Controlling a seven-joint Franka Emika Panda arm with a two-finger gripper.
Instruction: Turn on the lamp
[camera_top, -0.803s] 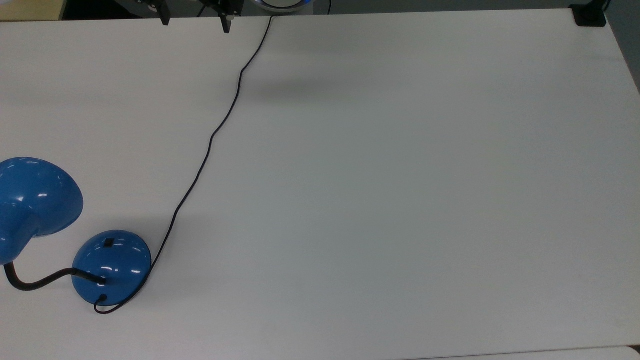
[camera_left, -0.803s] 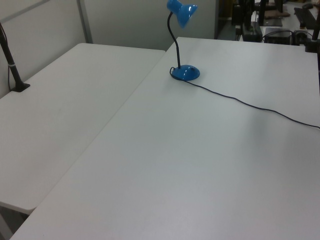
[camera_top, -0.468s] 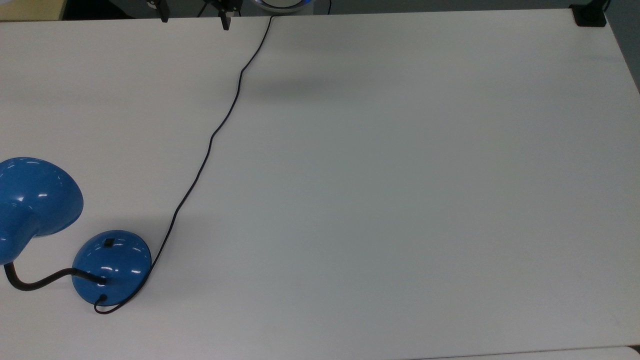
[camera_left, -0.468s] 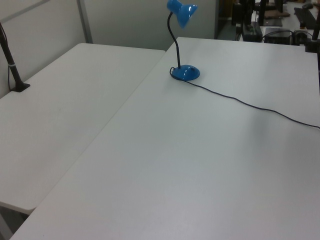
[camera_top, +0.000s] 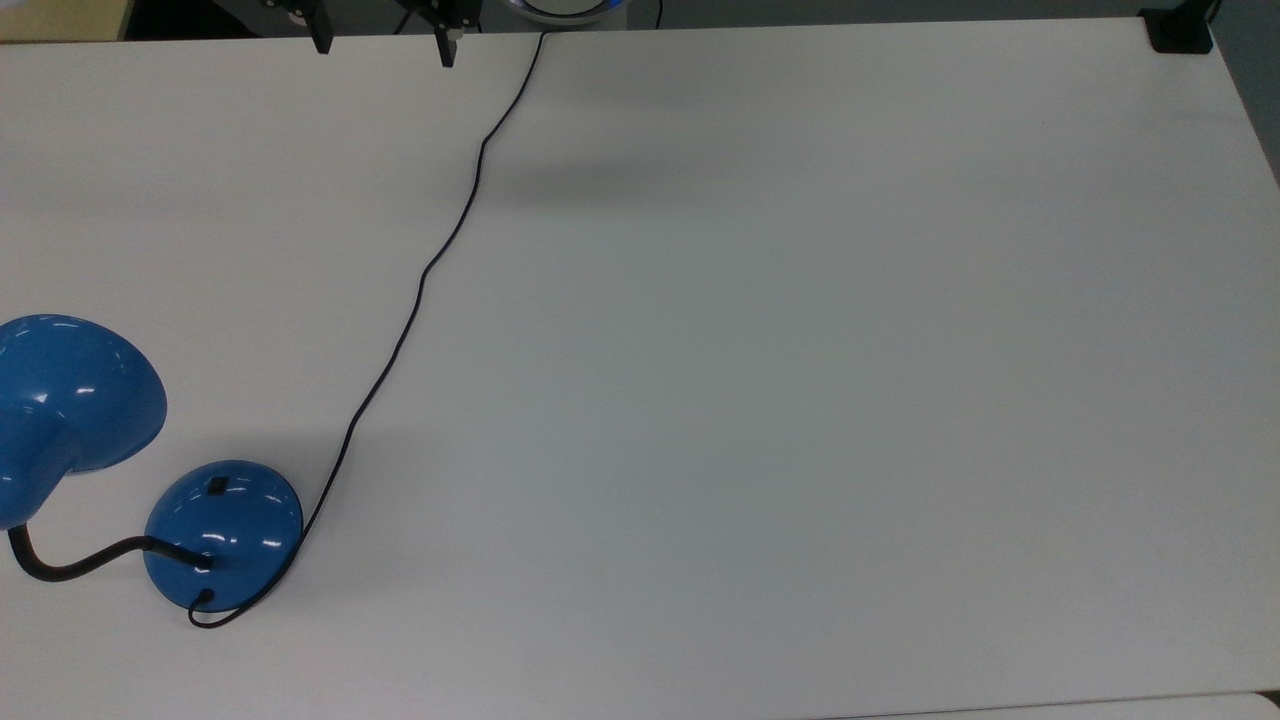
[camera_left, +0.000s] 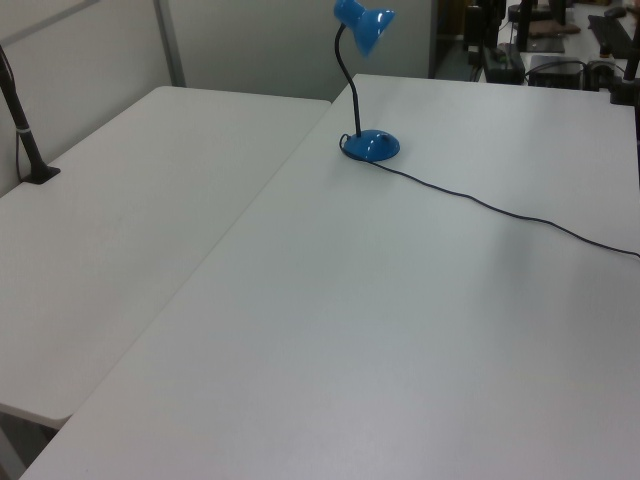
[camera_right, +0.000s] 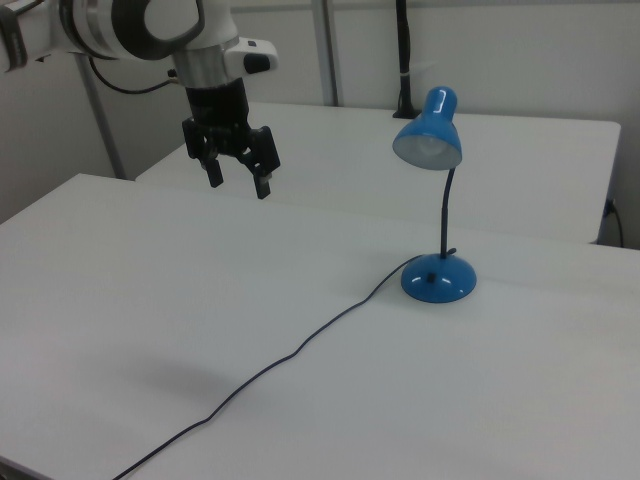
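- Gripper (camera_right: 238, 185) hung high above the white table (camera_right: 150, 300), its two fingers spread wide apart and holding nothing; in the top view its fingertips (camera_top: 321, 42) poked in at the upper edge.
- Well apart from it stood the lamp (camera_right: 436, 200), upright near the right view's right, blue dome shade tilted downward, unlit.
- In the top view the round base (camera_top: 223, 530) sat at the lower left, a small black switch (camera_top: 217, 487) on it.
- Its thin black cord (camera_top: 420, 280) trailed across the table to the far edge.

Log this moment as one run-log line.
pincer: open, raised above table | lamp: unlit, untouched | switch: not pressed | cord: lying across table
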